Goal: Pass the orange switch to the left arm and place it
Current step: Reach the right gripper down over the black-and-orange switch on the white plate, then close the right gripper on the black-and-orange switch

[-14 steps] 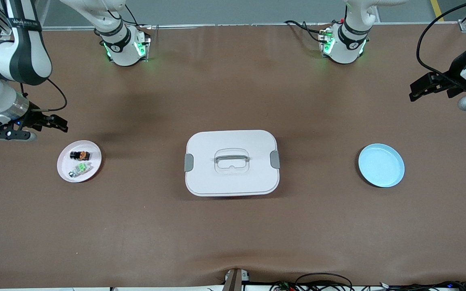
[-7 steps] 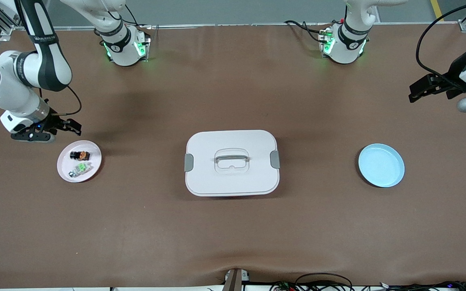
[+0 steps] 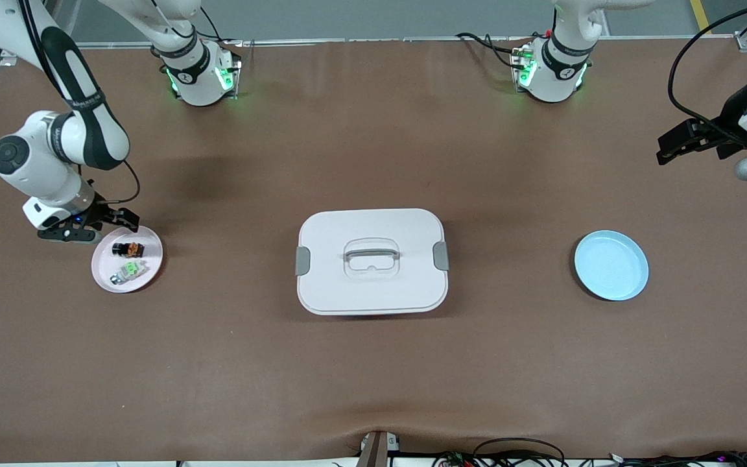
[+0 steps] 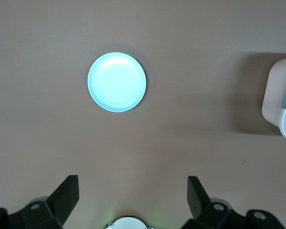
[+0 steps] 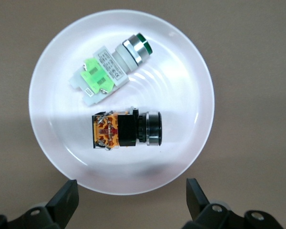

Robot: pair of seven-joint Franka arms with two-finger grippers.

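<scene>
At the right arm's end of the table, the pink plate [image 3: 127, 259] sits with bare brown cloth all round its rim. On it lies the orange switch [image 3: 128, 248], on the half farther from the front camera, with the green switch [image 3: 128, 270] just beside it on the nearer half, the two apart. In the right wrist view the orange switch [image 5: 125, 129] lies on its side near the plate's middle, well clear of the rim [image 5: 47, 157]. The right gripper [image 3: 104, 219] hangs over the plate's edge farthest from the front camera, its fingers spread wide and holding nothing; the right arm bends down to it from its base.

In the middle of the table stands the box [image 3: 371, 261], lid on, with wide open cloth between it and each plate.

Toward the left arm's end, the blue plate [image 3: 611, 265] lies bare. The left gripper [image 3: 665, 146] waits up in the air over the cloth at that end of the table, fingers wide apart and empty, as the left wrist view [image 4: 132, 198] shows.
</scene>
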